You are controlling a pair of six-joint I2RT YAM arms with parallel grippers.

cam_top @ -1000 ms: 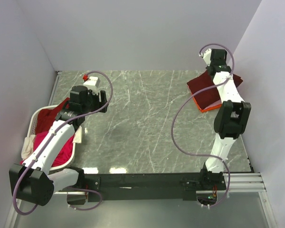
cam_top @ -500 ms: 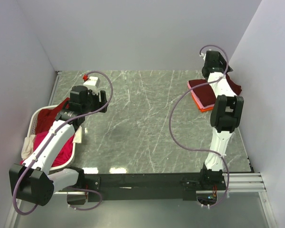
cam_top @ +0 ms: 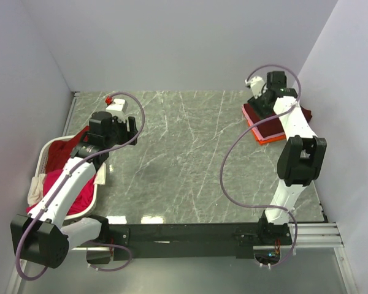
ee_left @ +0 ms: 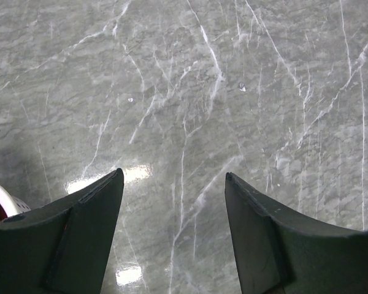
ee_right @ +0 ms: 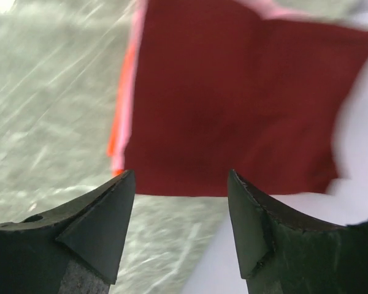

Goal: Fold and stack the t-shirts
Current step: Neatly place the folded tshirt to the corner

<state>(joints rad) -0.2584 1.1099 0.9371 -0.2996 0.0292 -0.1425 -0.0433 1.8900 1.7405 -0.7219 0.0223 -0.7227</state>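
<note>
Folded stack (cam_top: pixel 264 127) at the far right; both sets of jaws wide and empty.
The right gripper (ee_right: pixel 181 177) hangs over the stack with nothing between its spread jaws. The maroon shirt (ee_right: pixel 233 98) lies flat on top, with edges of the pink shirt (ee_right: pixel 137 43) and orange shirt (ee_right: pixel 118 116) showing beneath. The left gripper (ee_left: pixel 172 177), equally spread and empty, hovers over the table (cam_top: pixel 184 153) beside the basket (cam_top: pixel 46 150), which holds a magenta shirt (cam_top: pixel 80 196) and a cream shirt (cam_top: pixel 35 190).
</note>
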